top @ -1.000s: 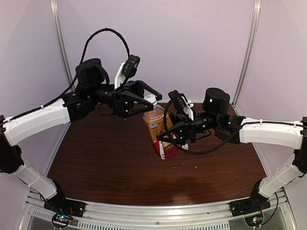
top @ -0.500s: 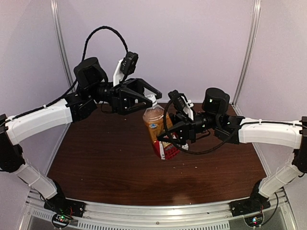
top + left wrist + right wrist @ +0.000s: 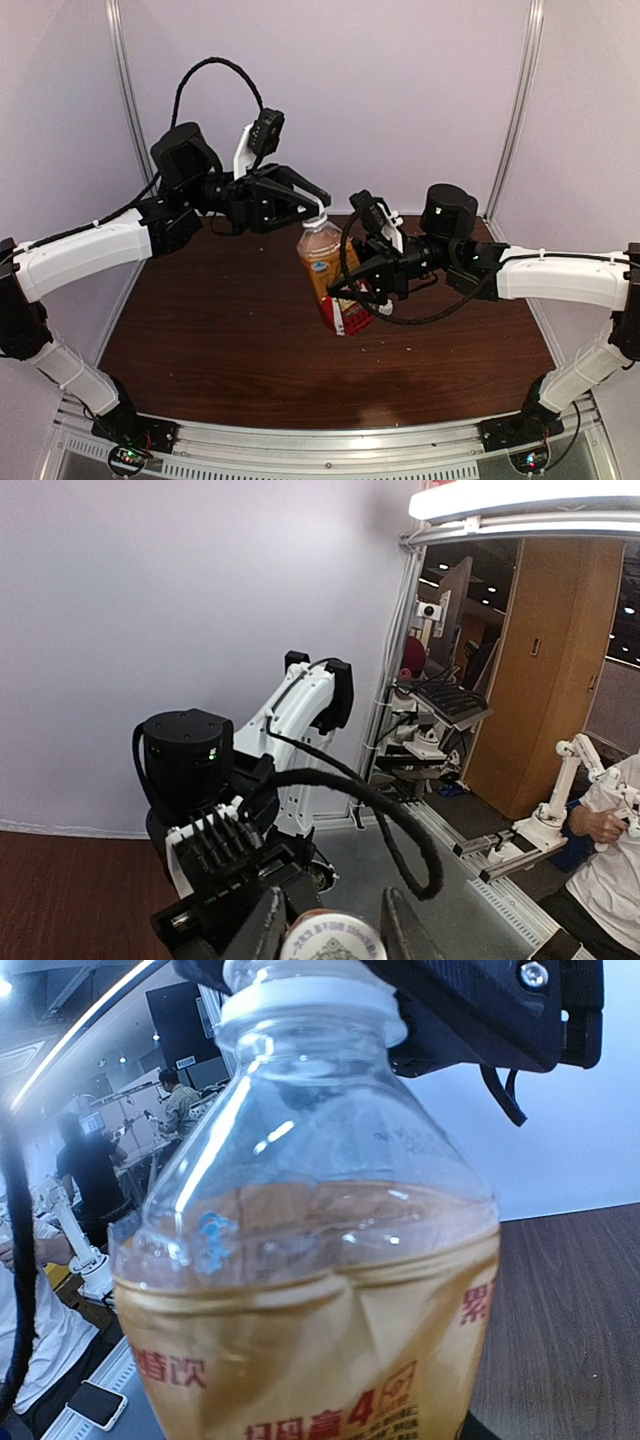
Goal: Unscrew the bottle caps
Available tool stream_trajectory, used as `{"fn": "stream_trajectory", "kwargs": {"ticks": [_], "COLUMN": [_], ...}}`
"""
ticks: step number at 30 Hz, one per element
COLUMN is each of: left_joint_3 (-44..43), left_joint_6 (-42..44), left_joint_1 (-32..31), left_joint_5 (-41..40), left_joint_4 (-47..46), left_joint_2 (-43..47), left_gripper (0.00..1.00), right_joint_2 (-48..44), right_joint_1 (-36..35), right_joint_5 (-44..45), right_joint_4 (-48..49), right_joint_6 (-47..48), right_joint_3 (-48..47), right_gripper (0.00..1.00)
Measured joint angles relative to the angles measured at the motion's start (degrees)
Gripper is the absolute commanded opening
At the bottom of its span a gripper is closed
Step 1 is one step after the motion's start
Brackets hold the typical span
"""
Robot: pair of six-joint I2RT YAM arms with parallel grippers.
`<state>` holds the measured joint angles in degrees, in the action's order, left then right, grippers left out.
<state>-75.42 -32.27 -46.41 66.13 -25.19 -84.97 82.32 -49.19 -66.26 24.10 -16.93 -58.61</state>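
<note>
One dark brown wooden table [image 3: 220,330] stood enclosed by pale lilac walls [image 3: 400,90] and aluminium posts [image 3: 518,110]. The right gripper [image 3: 350,297] was clamped on the lower part of the plastic bottle of amber-brown liquid with a red and white label [image 3: 322,262], holding it tilted, neck leaning left, over the table's middle. The left gripper [image 3: 312,205] was at the bottle's neck, jaws narrowed, with both fingers [image 3: 262,930] against the sides of the small round white plastic screw cap [image 3: 330,940]. The cap sat on the bottle.
</note>
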Motion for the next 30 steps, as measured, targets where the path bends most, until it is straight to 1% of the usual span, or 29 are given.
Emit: {"fn": "stream_trajectory", "kwargs": {"ticks": [4, 6, 8, 11, 14, 17, 21, 25, 30], "left_joint_3": [0.2, 0.4, 0.8, 1.1, 1.1, 1.1, 1.1, 1.0, 0.3], "left_joint_6": [0.7, 1.6, 3.0, 4.7, 5.2, 3.9, 1.4, 0.1, 0.0], "left_joint_1": [0.1, 0.1, 0.1, 0.1, -0.3, -1.5, -2.7, -3.3, -3.3], "left_joint_5": [-0.8, -1.5, -3.7, -9.1, -19.0, -30.5, -41.0, -44.9, -45.6], "left_joint_4": [0.2, 1.3, 3.7, 8.5, 14.7, 20.3, 25.4, 27.1, 28.1], "left_joint_2": [0.1, 0.4, 1.2, 3.0, 5.4, 7.5, 8.0, 8.0, 7.3], "left_gripper": [0.14, 0.12, 0.12, 0.1, 0.1, 0.12, 0.16, 0.21, 0.27], "right_joint_2": [0.0, -0.1, -0.2, -1.2, -2.1, -2.4, -2.4, -2.4, -2.4], "right_joint_1": [0.0, 0.0, 0.0, 0.0, 0.0, -0.2, -0.5, -0.7, -0.7], "right_joint_5": [0.2, 0.7, 1.8, 5.7, 11.5, 18.9, 25.8, 28.9, 30.3], "right_joint_4": [-0.5, -1.2, -2.2, -5.0, -8.4, -11.6, -14.8, -16.4, -16.9], "right_joint_6": [0.4, 1.1, 2.0, 3.7, 5.5, 7.5, 9.3, 10.7, 11.2], "right_joint_3": [0.0, 0.0, 0.0, -0.1, -0.8, -1.6, -1.8, -1.8, -1.8], "right_gripper": [0.43, 0.43, 0.43, 0.43, 0.43, 0.42, 0.42, 0.42, 0.42]}}
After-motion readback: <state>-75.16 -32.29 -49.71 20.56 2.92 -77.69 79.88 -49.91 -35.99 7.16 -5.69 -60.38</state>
